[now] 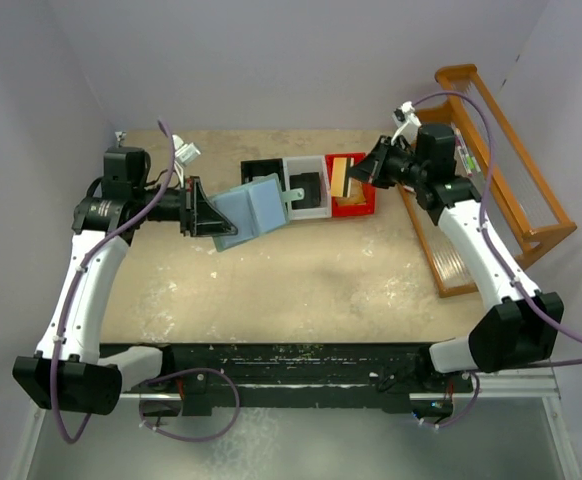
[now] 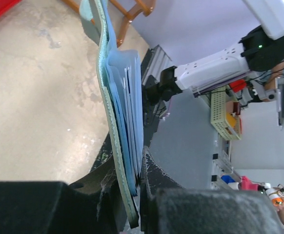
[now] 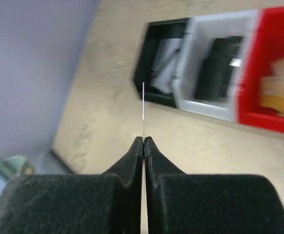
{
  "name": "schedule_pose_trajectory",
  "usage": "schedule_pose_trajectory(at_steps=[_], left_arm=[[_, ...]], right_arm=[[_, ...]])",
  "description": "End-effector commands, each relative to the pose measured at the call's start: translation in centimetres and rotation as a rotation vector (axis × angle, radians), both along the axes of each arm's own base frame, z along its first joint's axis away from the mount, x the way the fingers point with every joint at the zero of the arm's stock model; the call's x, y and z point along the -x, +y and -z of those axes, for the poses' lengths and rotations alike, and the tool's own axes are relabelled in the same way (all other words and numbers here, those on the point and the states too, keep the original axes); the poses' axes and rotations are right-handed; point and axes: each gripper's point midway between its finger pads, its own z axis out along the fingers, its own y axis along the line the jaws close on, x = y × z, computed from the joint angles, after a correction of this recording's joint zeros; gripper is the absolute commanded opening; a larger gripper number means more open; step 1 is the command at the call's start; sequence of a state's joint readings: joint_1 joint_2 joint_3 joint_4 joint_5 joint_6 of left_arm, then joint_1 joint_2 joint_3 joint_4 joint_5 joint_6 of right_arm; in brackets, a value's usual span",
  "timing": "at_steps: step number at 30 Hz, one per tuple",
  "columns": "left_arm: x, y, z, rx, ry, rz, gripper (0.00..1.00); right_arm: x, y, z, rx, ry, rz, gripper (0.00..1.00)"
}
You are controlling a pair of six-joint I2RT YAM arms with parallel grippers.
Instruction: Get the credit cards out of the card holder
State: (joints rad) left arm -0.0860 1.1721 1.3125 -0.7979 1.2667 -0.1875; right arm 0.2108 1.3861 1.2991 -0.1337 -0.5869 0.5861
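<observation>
currently the left gripper is clamped on the card holder, its fingers pinching one short edge. the holder is off the table, just in front of the black bin, and its far corner overlaps that bin's front edge in the top view. in the left wrist view the holder stands edge-on: teal outer skin on the left, pale blue panels fanned slightly to the right. thin pale edges show between the panels; cannot tell whether they are cards or pocket lips.

right gripper: fingers pressed together on a thin card. it is seen edge-on as a pale line rising from the tips, so its colour cannot be told. this gripper sits over the bin row at the red bin.

a tan-orange rectangle lies just ahead of the right gripper, at the left part of the red bin. cannot tell whether it is the gripped card or something lying in the bin. the right wrist view shows a blurred tan shape inside the red bin.

the white bin sits between the black and red bins and holds a dark object. a wooden rack leans at the table's right side.
</observation>
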Motion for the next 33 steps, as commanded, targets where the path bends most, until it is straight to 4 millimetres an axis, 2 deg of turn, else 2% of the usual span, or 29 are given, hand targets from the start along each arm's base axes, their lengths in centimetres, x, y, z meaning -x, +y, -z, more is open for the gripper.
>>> schedule_pose_trajectory(at_steps=[1,5,12,13,18,22,25,28,33], left_arm=[[-0.4,0.6,0.3,-0.076,-0.114,-0.010,0.12],[-0.4,0.6,0.4,-0.081,-0.112,-0.009,0.12],[-0.1,0.6,0.4,-0.078,-0.106,-0.003,0.11],[0.0,0.6,0.4,-0.077,-0.104,-0.002,0.11],[0.4,0.6,0.2,-0.073,-0.105,0.003,0.11],[0.6,0.6,0.2,-0.071,-0.100,0.007,0.11],[0.7,0.5,0.1,-0.060,-0.097,0.016,0.11],[0.7,0.5,-0.2,-0.054,-0.100,0.019,0.11],[0.9,0.4,-0.4,-0.048,-0.104,0.022,0.11]], right_arm=[[-3.3,-5.9,5.4,0.328,0.086,0.281,0.00],[-6.4,-8.1,8.8,0.459,0.133,0.389,0.00],[-11.7,-8.9,13.0,0.557,0.181,0.448,0.00],[-12.9,-9.0,12.8,0.579,0.160,0.456,0.00],[-15.1,-9.0,14.6,0.621,0.187,0.463,0.00],[-16.2,-8.4,15.6,0.602,0.193,0.453,0.00],[-15.6,-5.3,17.2,0.488,0.254,0.332,0.00],[-16.0,-4.0,17.6,0.434,0.241,0.285,0.00],[-16.2,-4.2,18.6,0.452,0.270,0.291,0.00]])
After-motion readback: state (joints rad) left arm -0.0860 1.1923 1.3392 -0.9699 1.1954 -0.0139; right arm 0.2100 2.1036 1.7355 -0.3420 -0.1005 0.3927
